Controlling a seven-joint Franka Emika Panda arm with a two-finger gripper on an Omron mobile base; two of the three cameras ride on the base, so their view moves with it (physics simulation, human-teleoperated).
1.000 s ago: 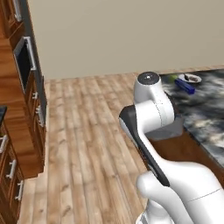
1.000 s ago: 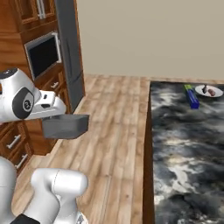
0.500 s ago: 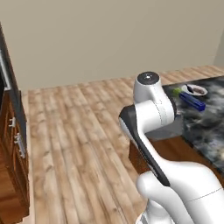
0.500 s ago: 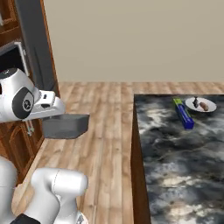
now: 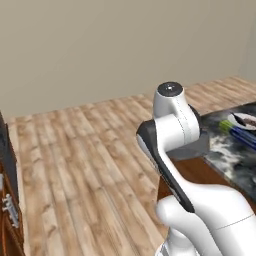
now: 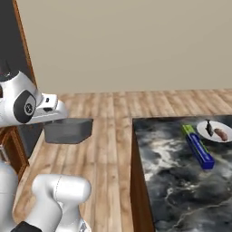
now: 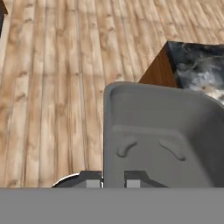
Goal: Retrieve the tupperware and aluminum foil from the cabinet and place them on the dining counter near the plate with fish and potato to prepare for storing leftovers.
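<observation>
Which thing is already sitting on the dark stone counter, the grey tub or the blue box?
The blue aluminum foil box. It lies on the dining counter beside the plate, while the grey tupperware hangs over the wood floor in the gripper.

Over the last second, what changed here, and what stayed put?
The base turned toward the dining counter, so the cabinets slid out of view on the left; that is camera motion, not the things moving. The end effector stays shut on the tupperware, carried over the floor. The foil lies beside the plate as before.
</observation>
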